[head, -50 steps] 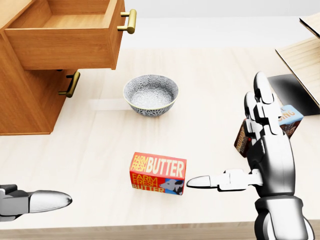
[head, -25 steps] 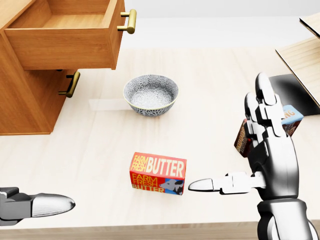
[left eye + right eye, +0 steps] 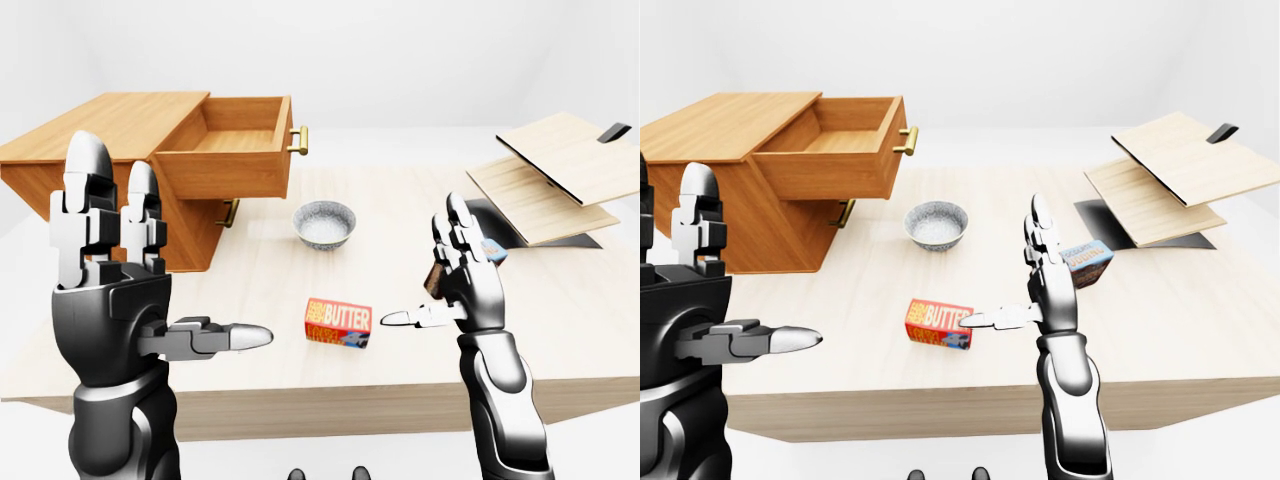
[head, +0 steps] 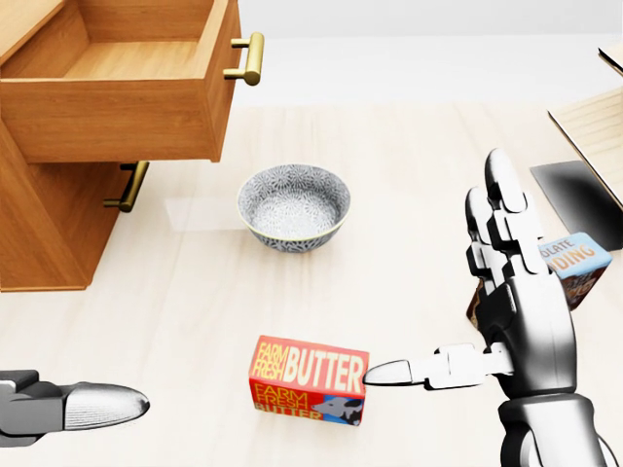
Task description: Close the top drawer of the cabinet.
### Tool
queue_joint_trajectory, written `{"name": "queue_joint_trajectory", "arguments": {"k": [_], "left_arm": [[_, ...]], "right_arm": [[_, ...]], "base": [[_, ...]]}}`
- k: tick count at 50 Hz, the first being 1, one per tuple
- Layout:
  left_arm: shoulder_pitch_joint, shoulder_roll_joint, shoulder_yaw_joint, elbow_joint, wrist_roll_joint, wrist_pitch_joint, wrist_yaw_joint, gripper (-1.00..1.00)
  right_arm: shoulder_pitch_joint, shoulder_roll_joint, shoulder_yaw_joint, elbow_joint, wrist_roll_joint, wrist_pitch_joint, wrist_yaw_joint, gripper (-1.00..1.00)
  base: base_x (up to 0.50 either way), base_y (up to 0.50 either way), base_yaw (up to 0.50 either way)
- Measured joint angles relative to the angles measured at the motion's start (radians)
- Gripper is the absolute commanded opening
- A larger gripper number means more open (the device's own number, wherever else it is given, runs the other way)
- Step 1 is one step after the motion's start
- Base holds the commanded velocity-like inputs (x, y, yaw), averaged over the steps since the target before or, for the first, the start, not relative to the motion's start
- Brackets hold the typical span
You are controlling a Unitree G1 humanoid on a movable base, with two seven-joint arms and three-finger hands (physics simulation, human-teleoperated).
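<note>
A wooden cabinet [image 4: 39, 214] stands on the table at the left of the head view. Its top drawer [image 4: 117, 117] is pulled far out and is empty, with a brass handle [image 4: 246, 58] on its front. The lower drawer's handle [image 4: 127, 187] sits flush below. My left hand [image 3: 160, 260] is open and raised at the lower left, well short of the drawer. My right hand [image 4: 443, 277] is open at the right, fingers up, with its thumb tip beside a butter box [image 4: 310, 379]. Both hands are empty.
A patterned bowl [image 4: 294, 206] sits right of the cabinet, on the open table. A chocolate box [image 4: 574, 263] lies behind my right hand. Wooden boards [image 3: 550, 170] and a dark panel [image 4: 574, 195] lie at the far right. The table's near edge [image 3: 300, 400] runs across below.
The whole picture has shifted down and grown, so the camera has moved closer to the table. The drawer stays open. Both hands hold about the same place in view.
</note>
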Motion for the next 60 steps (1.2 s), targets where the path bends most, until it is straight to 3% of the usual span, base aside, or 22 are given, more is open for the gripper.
{"name": "queue_joint_trajectory", "arguments": {"k": [25,33,40,48,60], "left_arm": [[-0.004,0.001,-0.006,0.009,0.007,0.0,-0.003,1.0],[-0.042,0.01,-0.032,0.012,0.03,0.0,0.003,1.0],[-0.141,0.015,-0.097,0.048,0.09,0.0,0.016,1.0],[-0.318,0.001,-0.17,0.176,0.18,0.0,0.03,1.0],[-0.566,-0.077,-0.266,0.416,0.32,0.0,0.025,1.0]], "right_arm": [[-0.011,0.001,0.005,0.02,-0.025,0.0,-0.018,1.0],[-0.003,0.002,0.009,0.019,-0.037,0.0,-0.02,1.0],[0.005,0.003,0.006,0.02,-0.036,0.0,-0.018,1.0],[0.014,0.002,-0.005,0.023,-0.026,0.0,-0.012,1.0],[0.025,0.001,-0.017,0.025,-0.013,0.0,-0.005,1.0]], "base": [[0.16,0.0,0.0],[0.0,0.0,0.0],[0.0,0.0,0.0],[0.0,0.0,0.0],[0.0,0.0,0.0]]}}
